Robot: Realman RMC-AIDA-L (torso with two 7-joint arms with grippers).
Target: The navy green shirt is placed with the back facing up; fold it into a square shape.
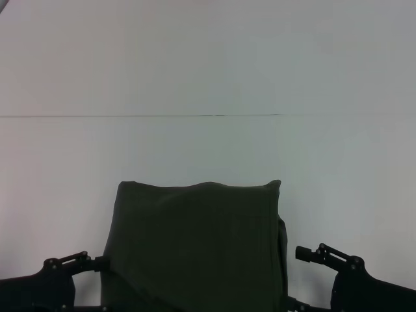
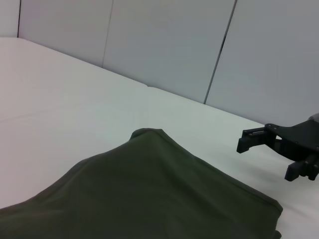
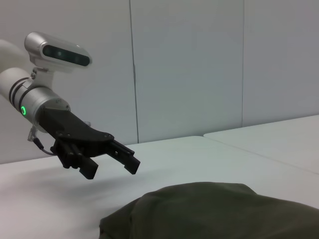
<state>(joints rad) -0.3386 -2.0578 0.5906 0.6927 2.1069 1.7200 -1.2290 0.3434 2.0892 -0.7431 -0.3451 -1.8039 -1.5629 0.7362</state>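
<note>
The navy green shirt (image 1: pixel 195 247) lies folded into a roughly rectangular block at the near middle of the white table (image 1: pixel 208 71), its far edge straight and its near part cut off by the view. My left gripper (image 1: pixel 88 260) hovers low beside the shirt's left edge, open and holding nothing; the right wrist view shows the left gripper (image 3: pixel 112 169) above the table, apart from the shirt (image 3: pixel 224 209). My right gripper (image 1: pixel 309 253) is off the shirt's right edge with a gap to it, also open and holding nothing. The left wrist view shows the right gripper (image 2: pixel 264 160) beyond the shirt (image 2: pixel 149 194).
A thin seam (image 1: pixel 195 116) runs across the table well beyond the shirt. Grey wall panels (image 3: pixel 189 64) stand behind the table in both wrist views. The white tabletop extends to the far side and to both sides of the shirt.
</note>
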